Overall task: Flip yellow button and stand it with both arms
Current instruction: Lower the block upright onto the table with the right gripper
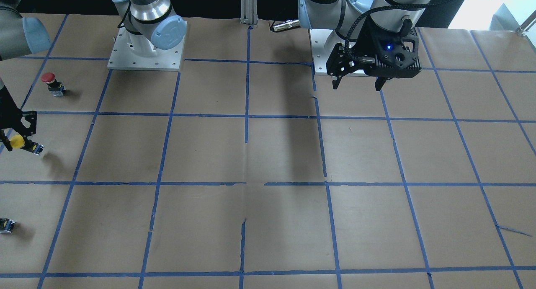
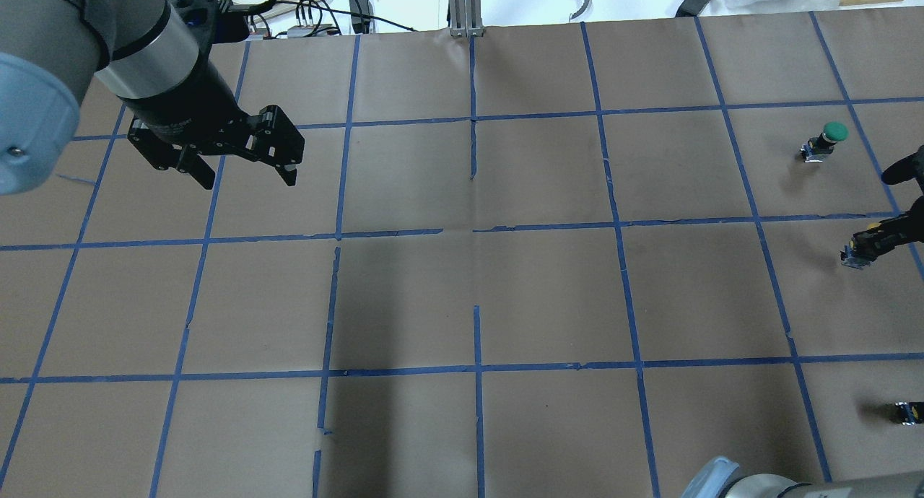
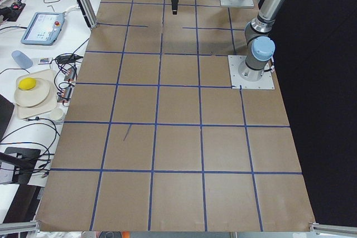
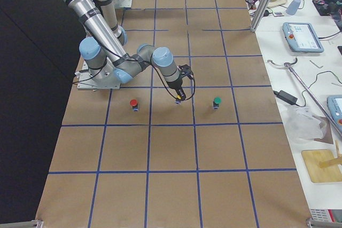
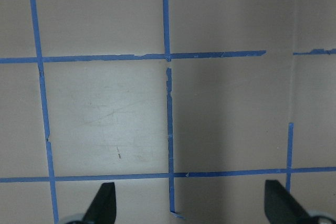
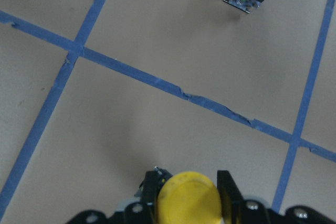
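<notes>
At 9 o'clock in the front-facing view: the yellow button (image 1: 17,142) is held well in from the desk (image 1: 284,155) edges, its cap gripped and its blocky body sticking out toward 3 o'clock, so it is on its side and not upright.
Right claw (image 6: 188,190): clamped on the yellow cap; whether the body touches the desk cannot be told.
Left claw (image 1: 356,87): spread wide, holding nothing, hovering at about 2 o'clock in that view, well apart from the button.
Neighbours: red button (image 1: 49,81) at 12 o'clock of the held one, green button (image 1: 6,225) at 6 o'clock, its cap cut off by the picture's edge.
Step in hand: judged to be the pick-up, with the flip and hand-over not yet done.
Next move: likely to open the right claw and let go of the button where it is. The second grip must leave the base free for standing.
</notes>
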